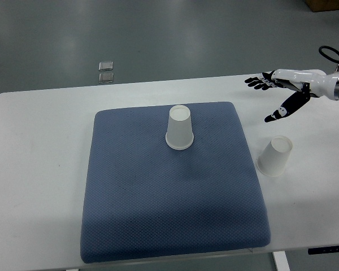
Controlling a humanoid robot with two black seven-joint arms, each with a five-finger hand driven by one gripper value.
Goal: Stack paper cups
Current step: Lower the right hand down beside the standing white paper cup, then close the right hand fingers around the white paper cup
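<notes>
One white paper cup (179, 127) stands upside down on the blue mat (169, 192), near its far middle. A second white paper cup (275, 156) stands upside down on the white table, just off the mat's right edge. My right hand (269, 97) hovers above the table at the far right, a short way beyond that second cup. Its black fingers are spread and it holds nothing. The left arm does not show.
The white table (39, 169) carries the mat; its far edge runs behind the right hand. Two small clear squares (106, 71) lie on the grey floor beyond the table. A black cable (330, 55) loops above the right wrist.
</notes>
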